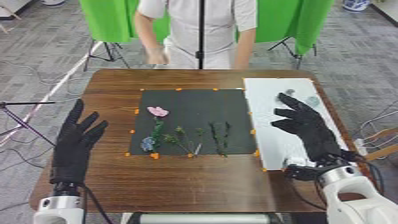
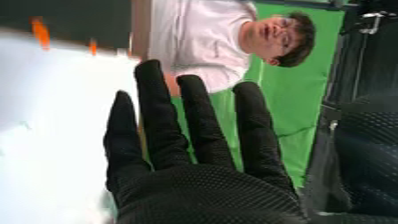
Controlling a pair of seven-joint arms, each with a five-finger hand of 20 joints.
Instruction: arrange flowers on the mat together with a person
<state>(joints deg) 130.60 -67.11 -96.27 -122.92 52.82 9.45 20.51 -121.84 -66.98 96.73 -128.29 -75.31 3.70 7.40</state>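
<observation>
On the dark mat, we have a pink flower farther back, a blue flower nearer us and green stems beside it. Right of the mat on our worktop, our right robot hand is over a white sheet, fingers straight, apart; our left robot hand, left of the mat, is likewise open.

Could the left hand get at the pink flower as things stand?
Probably yes: the left hand is open, left of the black mat; the pink flower lies near that edge, and nothing stands between them.
</observation>
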